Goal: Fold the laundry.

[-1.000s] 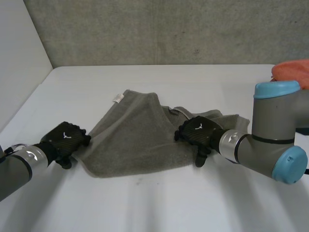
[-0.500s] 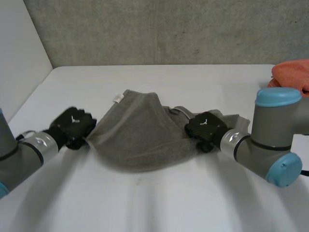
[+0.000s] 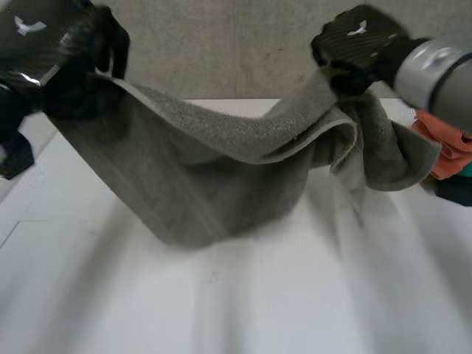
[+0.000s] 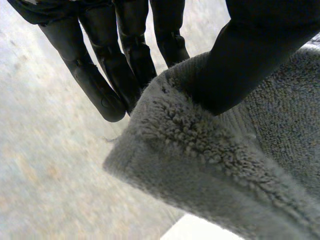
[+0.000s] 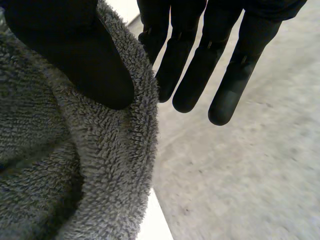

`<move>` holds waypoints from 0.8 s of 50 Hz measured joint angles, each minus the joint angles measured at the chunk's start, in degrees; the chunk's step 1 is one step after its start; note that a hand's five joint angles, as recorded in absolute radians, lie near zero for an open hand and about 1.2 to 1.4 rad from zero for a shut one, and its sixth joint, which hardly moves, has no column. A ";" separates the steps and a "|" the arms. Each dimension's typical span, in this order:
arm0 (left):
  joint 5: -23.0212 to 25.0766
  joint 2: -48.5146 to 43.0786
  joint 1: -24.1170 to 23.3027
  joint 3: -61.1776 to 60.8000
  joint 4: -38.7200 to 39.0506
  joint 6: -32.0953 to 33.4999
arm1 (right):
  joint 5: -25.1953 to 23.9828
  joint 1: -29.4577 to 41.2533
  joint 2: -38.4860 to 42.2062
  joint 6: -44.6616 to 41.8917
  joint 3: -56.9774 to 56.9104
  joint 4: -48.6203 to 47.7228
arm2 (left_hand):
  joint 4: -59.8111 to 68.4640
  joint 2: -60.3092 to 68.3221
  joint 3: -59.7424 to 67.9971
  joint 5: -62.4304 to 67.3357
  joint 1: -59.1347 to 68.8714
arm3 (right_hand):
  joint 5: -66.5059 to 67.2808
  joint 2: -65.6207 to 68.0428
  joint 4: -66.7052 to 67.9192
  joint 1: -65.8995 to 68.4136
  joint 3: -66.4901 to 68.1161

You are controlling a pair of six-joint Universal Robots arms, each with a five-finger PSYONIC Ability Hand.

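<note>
Head view: towel (image 3: 210, 181) lengthwise left-to-right

The white counter (image 3: 243, 310) is carrying an orange cloth (image 3: 441, 151) at its far right edge, and the grey towel (image 3: 206, 192) is sagging above it left of centre.

Holds the left hand (image 3: 44, 44) raised high, thumb pressed onto a corner of the grey towel (image 3: 206, 169), pinching it against straight fingers (image 4: 100, 85). Holds the right hand (image 3: 358, 40) just as high and well apart, thumb clamping another towel edge the same way (fingers straight, slightly spread). Shows the grey right wrist sloping away behind its hand.
</note>
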 measured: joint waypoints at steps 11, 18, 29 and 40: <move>-8.86 -15.94 -6.91 1.44 -0.52 8.51 | 5.75 8.24 20.60 -13.46 -5.03 -5.96 | 0.01 0.06 0.00 0.00 0.00 | -43.24 -43.19 -42.68 -40.18 -42.60; -11.99 -17.53 -8.51 3.22 -0.61 8.98 | 15.82 9.43 18.97 -8.04 -1.05 -12.89 | 0.17 0.11 0.16 0.00 0.00 | -54.67 -53.14 -53.43 -48.52 -54.28; -13.57 -12.35 -12.05 9.36 -1.45 5.60 | 26.13 5.99 -2.70 23.56 20.93 -15.70 | 0.18 0.11 0.15 0.00 0.00 | -54.71 -54.98 -55.95 -50.30 -55.75; -16.38 -11.52 -17.23 20.07 -5.97 3.50 | 19.55 2.86 -9.54 39.82 43.09 -15.24 | 0.19 0.11 0.16 0.00 0.00 | -45.06 -46.65 -46.79 -41.77 -45.95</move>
